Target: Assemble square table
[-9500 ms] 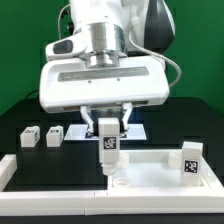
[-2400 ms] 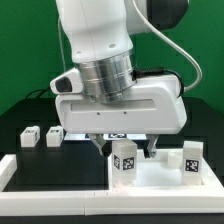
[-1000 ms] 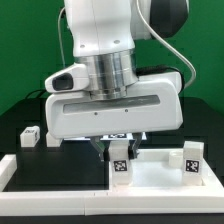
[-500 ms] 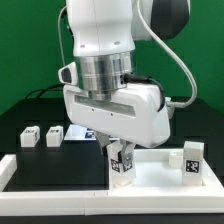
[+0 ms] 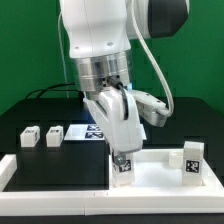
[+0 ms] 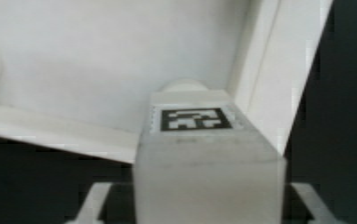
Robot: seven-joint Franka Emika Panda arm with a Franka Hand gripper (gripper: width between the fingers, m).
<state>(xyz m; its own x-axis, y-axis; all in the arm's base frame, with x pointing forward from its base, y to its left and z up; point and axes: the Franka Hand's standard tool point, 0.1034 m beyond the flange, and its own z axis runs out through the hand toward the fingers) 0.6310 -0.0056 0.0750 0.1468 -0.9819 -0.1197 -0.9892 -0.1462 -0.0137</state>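
black table (image 5: 55, 165) | two loose legs (image 5: 29, 137) | tabletop (image 5: 160, 168) | marker board (image 5: 93, 131) | border rail (image 5: 50, 194)

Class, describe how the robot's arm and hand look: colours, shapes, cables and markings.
The arm is glossy white with rounded shells, a black cap and a ribbed silver ring at the wrist. A thin cable loops beside it. The hand is a white box.

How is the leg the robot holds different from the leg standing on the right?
The held leg is pinched in the gripper; the right leg stands free, untouched. The held leg is by the tabletop edge on the exterior view's left; the right leg is by the edge on the exterior view's right. Both are small white blocks with black-and-white tags.
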